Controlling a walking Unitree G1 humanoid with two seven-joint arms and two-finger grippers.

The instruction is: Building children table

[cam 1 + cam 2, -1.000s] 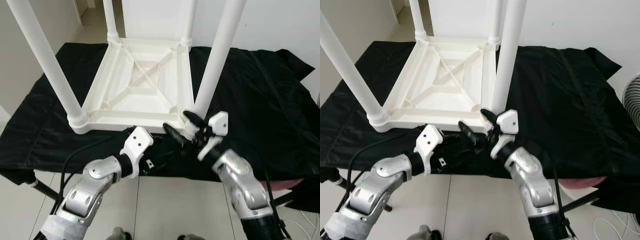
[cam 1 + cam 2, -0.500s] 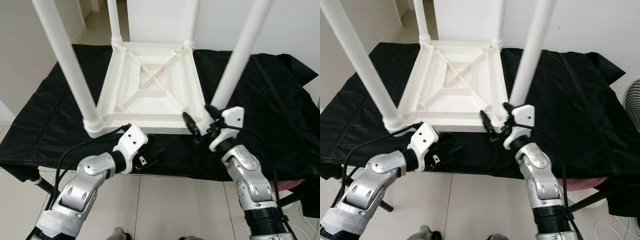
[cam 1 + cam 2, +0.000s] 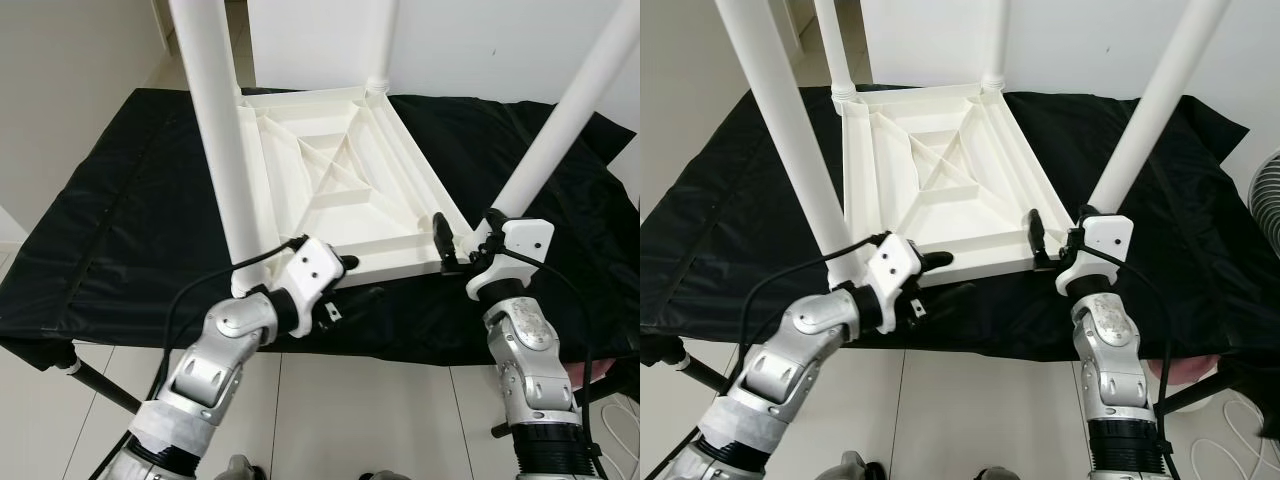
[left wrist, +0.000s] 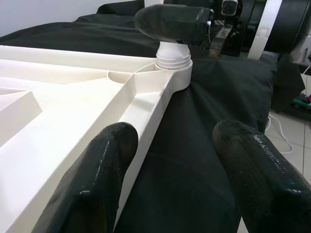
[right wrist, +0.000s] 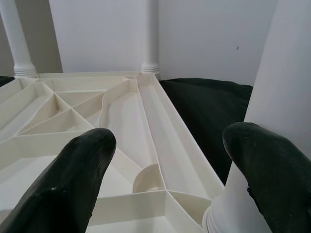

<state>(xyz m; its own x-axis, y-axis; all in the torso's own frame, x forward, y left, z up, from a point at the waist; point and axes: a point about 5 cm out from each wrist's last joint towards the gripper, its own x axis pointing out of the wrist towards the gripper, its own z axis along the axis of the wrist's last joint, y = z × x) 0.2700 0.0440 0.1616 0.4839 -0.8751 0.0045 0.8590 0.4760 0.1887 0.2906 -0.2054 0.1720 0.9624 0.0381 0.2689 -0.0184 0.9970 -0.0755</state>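
- No text, label, brand, number or sign can be read on anything in these views.
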